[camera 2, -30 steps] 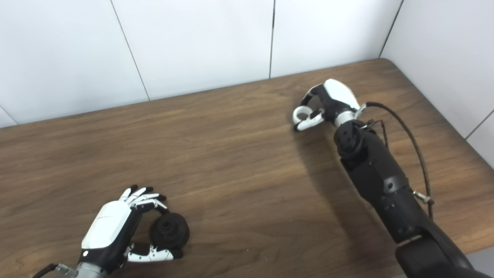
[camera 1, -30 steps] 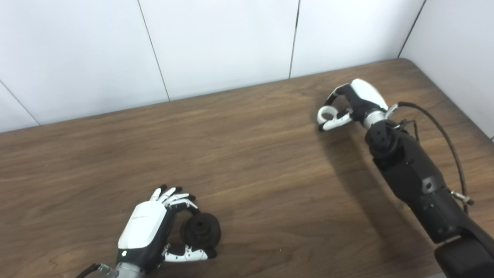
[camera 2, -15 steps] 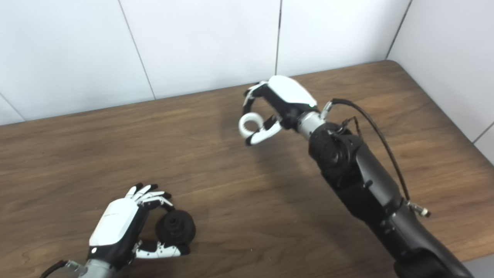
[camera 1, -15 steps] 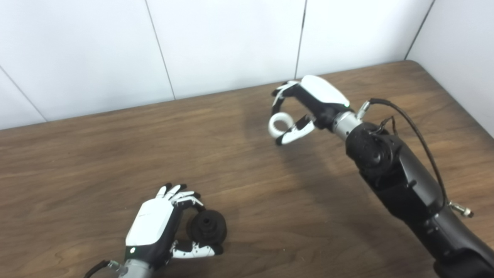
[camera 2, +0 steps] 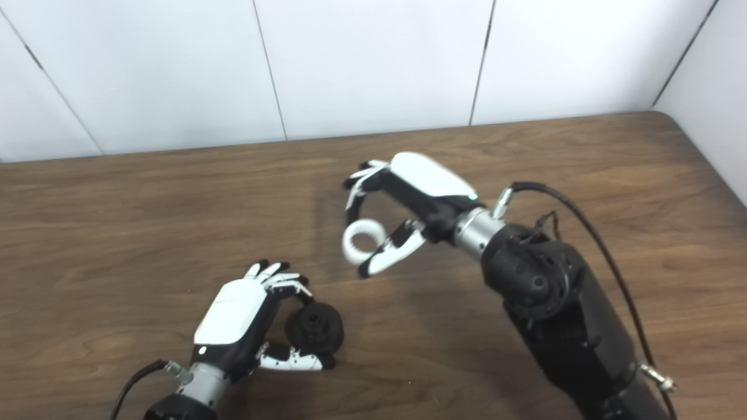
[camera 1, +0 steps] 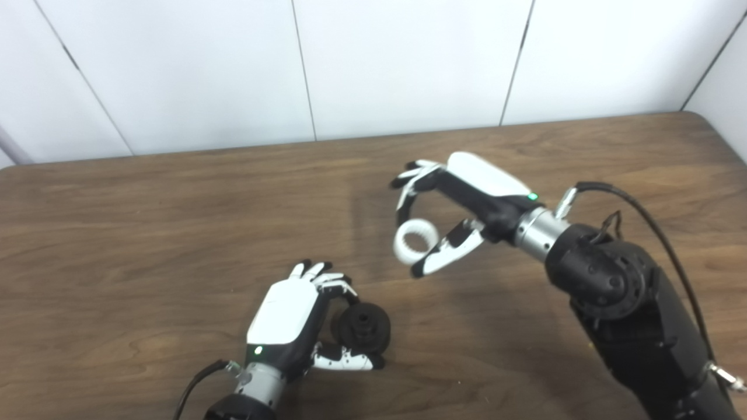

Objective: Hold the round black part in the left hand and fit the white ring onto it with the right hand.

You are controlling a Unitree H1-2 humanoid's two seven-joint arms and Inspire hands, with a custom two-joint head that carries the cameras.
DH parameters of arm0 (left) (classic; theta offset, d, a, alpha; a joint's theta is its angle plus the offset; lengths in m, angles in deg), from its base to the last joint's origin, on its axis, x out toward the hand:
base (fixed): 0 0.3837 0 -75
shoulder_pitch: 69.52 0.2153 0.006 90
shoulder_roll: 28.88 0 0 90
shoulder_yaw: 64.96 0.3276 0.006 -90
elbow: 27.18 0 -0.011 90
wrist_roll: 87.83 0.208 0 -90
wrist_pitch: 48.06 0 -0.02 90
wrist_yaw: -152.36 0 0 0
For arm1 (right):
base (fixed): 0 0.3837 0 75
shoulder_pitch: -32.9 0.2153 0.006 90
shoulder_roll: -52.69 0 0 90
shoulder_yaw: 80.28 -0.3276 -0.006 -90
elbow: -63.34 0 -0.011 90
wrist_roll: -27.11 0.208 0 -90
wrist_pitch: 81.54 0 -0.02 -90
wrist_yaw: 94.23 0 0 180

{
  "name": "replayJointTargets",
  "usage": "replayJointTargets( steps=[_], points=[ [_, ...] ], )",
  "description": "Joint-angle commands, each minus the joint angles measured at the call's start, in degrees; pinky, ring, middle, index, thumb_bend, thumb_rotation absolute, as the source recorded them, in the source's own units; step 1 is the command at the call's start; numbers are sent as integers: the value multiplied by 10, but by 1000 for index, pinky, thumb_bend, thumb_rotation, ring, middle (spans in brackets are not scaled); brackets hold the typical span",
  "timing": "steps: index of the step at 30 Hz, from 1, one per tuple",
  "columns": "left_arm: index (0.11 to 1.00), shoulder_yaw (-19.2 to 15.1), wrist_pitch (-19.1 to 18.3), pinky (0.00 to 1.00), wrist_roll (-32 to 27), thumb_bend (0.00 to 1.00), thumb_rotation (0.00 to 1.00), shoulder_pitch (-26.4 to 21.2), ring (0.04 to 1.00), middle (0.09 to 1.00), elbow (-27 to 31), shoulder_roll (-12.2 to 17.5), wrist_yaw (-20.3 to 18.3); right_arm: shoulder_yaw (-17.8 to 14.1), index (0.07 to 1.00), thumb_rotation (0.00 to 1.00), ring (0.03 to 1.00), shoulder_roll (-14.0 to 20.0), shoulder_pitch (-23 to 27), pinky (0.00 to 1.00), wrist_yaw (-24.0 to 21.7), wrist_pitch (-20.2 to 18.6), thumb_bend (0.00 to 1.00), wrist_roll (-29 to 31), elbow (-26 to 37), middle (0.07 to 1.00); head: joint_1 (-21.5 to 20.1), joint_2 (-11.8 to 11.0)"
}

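I count one black part, one white ring and two hands over the wooden table. My left hand is low near the front edge, fingers and thumb curled around the black part, which sits at the tabletop. My right hand is raised above the middle of the table, pinching the ring between thumb and fingertips, up and right of the part, apart from it.
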Motion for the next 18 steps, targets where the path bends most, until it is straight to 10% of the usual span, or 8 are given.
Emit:
replayJointTargets(
  steps=[1, 18],
  points=[
    [485, 13, -1, 1000, 11, 522, 56, -3, 926, 789, -9, -4, -9, -1, 484, 136, 955, -8, 14, 855, -12, -1, 523, -5, 25, 836, 6, 2],
    [485, 25, -23, 1000, 16, 521, 53, -9, 924, 797, -3, -19, -18, 63, 484, 138, 963, -19, -5, 953, -21, 19, 520, -18, 17, 847, 18, 13]
  ],
)
